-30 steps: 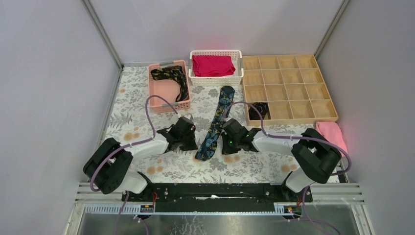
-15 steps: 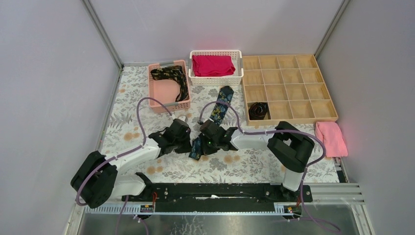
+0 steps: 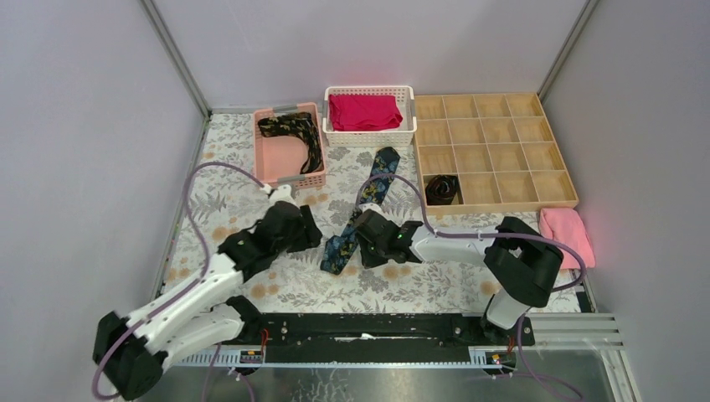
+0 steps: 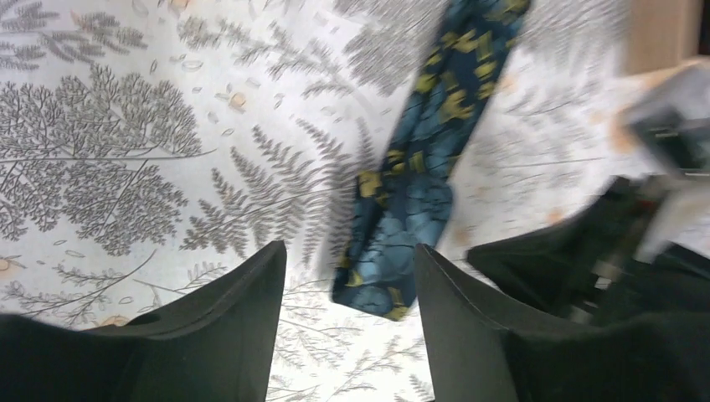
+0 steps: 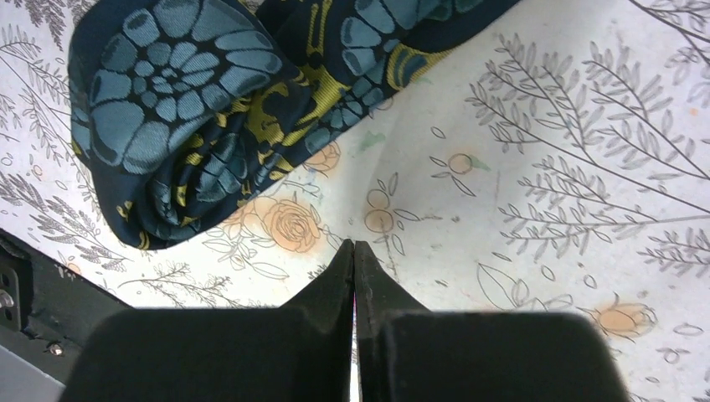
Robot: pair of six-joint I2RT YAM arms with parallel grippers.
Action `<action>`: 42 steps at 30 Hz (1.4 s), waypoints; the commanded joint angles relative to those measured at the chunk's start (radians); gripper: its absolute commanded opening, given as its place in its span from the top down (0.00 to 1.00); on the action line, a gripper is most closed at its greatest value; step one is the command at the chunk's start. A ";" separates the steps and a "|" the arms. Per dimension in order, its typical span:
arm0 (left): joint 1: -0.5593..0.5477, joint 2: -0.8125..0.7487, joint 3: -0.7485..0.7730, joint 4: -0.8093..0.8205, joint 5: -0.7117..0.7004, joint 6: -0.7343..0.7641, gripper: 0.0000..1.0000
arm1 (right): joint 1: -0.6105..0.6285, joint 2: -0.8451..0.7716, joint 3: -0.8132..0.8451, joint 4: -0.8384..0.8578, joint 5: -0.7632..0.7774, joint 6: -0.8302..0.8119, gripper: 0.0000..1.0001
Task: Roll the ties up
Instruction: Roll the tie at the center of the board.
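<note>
A blue-teal floral tie (image 3: 362, 209) lies as a flat diagonal strip on the patterned mat. Its near end (image 5: 188, 126) looks folded over on itself. My left gripper (image 4: 349, 247) is open just short of that end (image 4: 398, 243), with nothing between its fingers; from above it (image 3: 315, 237) sits left of the tie. My right gripper (image 5: 353, 243) is shut and empty, resting on the mat to the right of the tie's end (image 3: 365, 246). A gold-brown tie (image 3: 295, 134) lies loose in the pink basket (image 3: 266, 163). A dark coiled tie (image 3: 441, 188) sits in a near-left cell of the wooden organizer (image 3: 502, 201).
A white basket (image 3: 368, 138) with a folded red cloth (image 3: 364, 111) stands at the back, between the pink basket and the organizer. A pink towel (image 3: 568, 234) lies at the right edge. Grey walls close in left, right and back.
My left gripper has opened and lifted, shifting a little to the left. The right gripper stayed shut and shifted slightly left. The tie's near end now lies between them.
</note>
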State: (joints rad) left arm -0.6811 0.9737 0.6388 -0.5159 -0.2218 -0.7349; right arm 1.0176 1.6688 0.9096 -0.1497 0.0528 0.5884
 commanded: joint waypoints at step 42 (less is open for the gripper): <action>-0.136 0.741 0.330 0.062 0.054 0.240 0.19 | 0.230 -0.458 -0.099 -0.320 0.525 -0.101 1.00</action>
State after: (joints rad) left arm -0.8120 1.6745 0.9497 -0.5007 -0.1753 -0.5240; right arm 1.1309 1.1652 0.7162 -0.3824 0.3649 0.5228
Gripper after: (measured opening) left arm 0.815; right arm 0.009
